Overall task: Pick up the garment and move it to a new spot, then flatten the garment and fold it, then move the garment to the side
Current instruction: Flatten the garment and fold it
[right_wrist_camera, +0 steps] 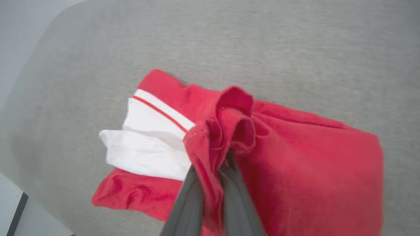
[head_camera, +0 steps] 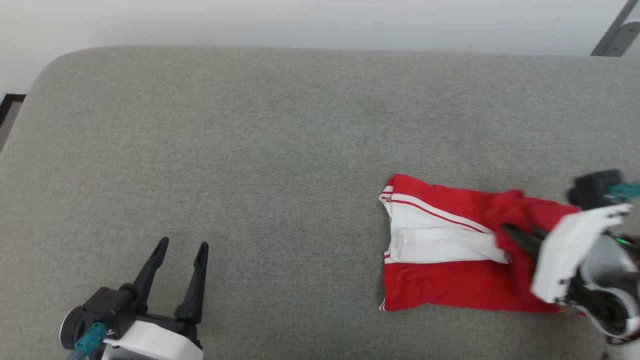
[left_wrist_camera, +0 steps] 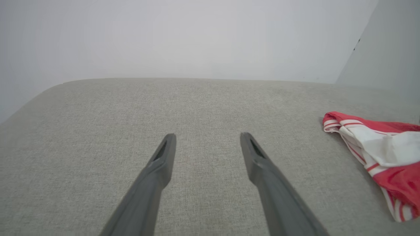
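Head view sets the left gripper (head_camera: 183, 243) nearest, at the lower left over bare grey upholstery, with its two dark fingers spread apart and nothing between them. The left wrist view agrees: only the grey weave shows in the gap between the tips. Across on the right side, slightly farther in, the right gripper (head_camera: 507, 230) reaches in from the picture's edge, its pale wrist housing blurred and its fingers pointing left into a raised bunch of red cloth. In the right wrist view those fingers (right_wrist_camera: 190, 203) are pressed close together, pinching a gathered fold of the garment (head_camera: 440, 285), and the crumpled fabric stands up just past the tips. The rest of the garment lies on the right part of the cushion (head_camera: 250, 150), well apart from the left gripper. It is roughly doubled over: a red layer on the near side, a white panel across the middle crossed by a thin red line, and a red band along the far side. White-and-red striped trim shows at its left end. The right end is hidden under the gripper. Beyond it the grey cushion runs on to a rounded far edge. Behind that stands a pale wall (head_camera: 300, 20), with a grey metal strut (head_camera: 612, 35) slanting across the upper right corner.
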{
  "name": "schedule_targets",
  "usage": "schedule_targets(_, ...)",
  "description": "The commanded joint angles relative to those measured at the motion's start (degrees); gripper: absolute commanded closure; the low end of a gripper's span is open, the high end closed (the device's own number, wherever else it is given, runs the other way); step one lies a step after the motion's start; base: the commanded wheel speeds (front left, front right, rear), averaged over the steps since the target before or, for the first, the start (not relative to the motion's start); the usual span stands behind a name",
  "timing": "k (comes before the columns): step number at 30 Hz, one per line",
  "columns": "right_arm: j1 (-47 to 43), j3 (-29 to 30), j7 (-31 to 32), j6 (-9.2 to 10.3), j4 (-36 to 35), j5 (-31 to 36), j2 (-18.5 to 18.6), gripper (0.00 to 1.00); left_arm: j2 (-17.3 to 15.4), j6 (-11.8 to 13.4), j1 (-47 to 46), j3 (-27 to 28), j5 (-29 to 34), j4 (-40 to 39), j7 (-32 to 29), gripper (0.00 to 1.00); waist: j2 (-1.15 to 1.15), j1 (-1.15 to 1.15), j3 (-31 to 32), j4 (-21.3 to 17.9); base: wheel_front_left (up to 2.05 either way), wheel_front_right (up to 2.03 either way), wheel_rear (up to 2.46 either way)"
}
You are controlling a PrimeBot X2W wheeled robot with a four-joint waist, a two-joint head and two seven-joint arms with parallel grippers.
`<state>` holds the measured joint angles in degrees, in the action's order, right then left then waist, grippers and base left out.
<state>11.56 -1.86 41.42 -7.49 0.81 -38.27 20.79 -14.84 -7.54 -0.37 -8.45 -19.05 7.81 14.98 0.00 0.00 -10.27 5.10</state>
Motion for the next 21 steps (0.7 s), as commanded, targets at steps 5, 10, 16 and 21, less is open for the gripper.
schedule_targets(5,3.5,-8.0,-0.1,0.01,-1.9,-0.4,-1.1,1.00,0.7,0.1,-0.6,-0.5,-0.8,0.2,0.3,0.00,0.00,0.00,-0.1,1.7,0.00,0.00,0.00)
schedule_targets(10,6.9,-13.6,-1.4,0.01,0.8,0.0,-1.8,1.00,1.2,0.1,-1.4,-1.3,-1.3,0.5,0.3,0.00,0.00,0.00,-0.5,3.5,0.00,0.00,0.00)
schedule_targets(16,10.1,-15.3,-4.6,0.01,7.5,0.7,-2.1,1.00,1.5,0.1,-2.9,-2.5,-1.8,0.7,0.3,0.00,0.00,0.00,-2.0,5.6,0.00,0.00,0.00)
schedule_targets(21,11.9,-17.0,-7.6,0.01,13.7,0.5,-2.7,1.00,1.7,0.1,-4.4,-3.2,-2.6,1.5,0.3,0.00,0.00,0.00,-2.5,6.9,0.00,0.00,0.00)
